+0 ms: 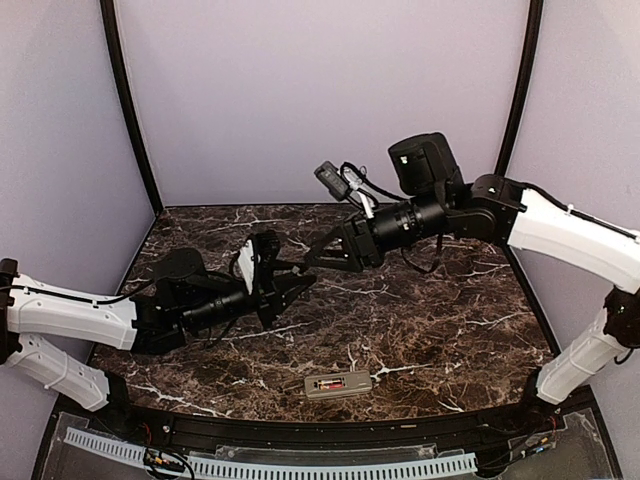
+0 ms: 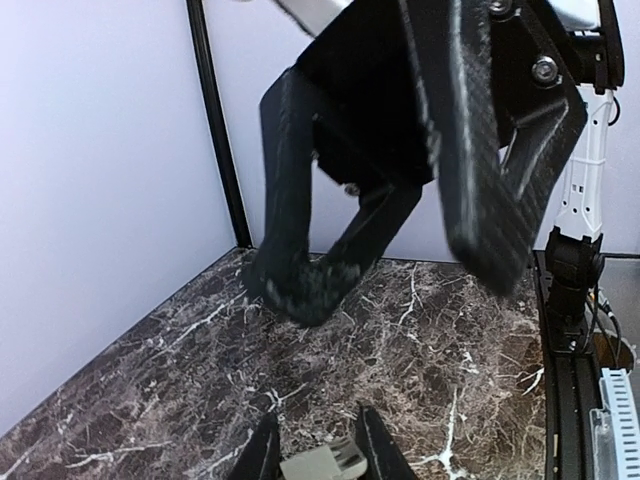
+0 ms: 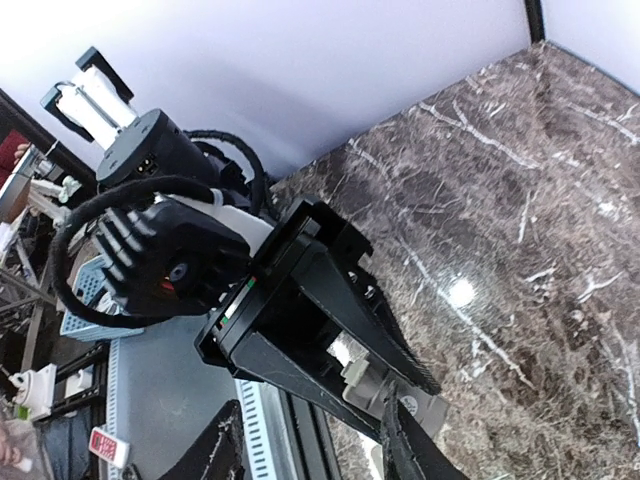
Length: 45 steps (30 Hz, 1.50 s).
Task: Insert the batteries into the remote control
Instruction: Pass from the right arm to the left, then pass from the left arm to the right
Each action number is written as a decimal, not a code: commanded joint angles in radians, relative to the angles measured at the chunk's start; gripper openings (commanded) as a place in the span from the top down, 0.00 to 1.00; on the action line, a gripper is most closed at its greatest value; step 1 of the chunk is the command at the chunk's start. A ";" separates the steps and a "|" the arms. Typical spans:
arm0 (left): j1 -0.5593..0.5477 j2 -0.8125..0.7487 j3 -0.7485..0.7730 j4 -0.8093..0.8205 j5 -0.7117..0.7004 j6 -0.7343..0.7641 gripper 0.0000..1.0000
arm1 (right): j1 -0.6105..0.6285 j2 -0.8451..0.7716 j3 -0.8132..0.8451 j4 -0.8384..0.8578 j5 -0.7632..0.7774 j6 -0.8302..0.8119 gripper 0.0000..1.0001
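Nearest the arm bases, the remote control (image 1: 338,384) lies flat on the dark marbled table (image 1: 450,330), close to its near edge and roughly midway between the two arms. Its greyish-beige back faces up and its battery bay is uncovered. A red battery (image 1: 328,383) lies lengthwise in the bay; whether a second one sits beside it is too small to tell.

The remote is well apart from both claws, which are raised over the middle of the table, farther back and to the left of it. The left claw (image 2: 318,445) is narrow, pinching a small flat grey cover piece (image 2: 322,466) between its fingertips. Just beyond it, the right claw (image 1: 318,260) reaches in from the right and points at the left one, tip close to tip. Its jaws stand apart with nothing between them.

Behind both, the table runs back to pale lilac walls.
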 commanded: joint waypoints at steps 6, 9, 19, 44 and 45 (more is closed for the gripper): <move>-0.002 -0.051 0.100 -0.042 -0.100 -0.374 1.00 | -0.010 -0.277 -0.491 0.631 0.281 -0.313 0.54; -0.002 -0.050 0.112 -0.003 -0.068 -0.425 1.00 | -0.004 -0.286 -0.613 0.890 0.242 -0.383 0.51; -0.002 -0.046 0.137 0.052 0.015 -0.467 1.00 | 0.010 -0.178 -0.609 1.084 0.215 -0.457 0.48; -0.002 -0.017 0.164 0.107 0.063 -0.475 1.00 | 0.049 -0.158 -0.553 1.043 0.199 -0.486 0.94; -0.002 -0.017 0.164 0.104 0.062 -0.475 1.00 | 0.050 -0.160 -0.553 1.043 0.199 -0.486 0.94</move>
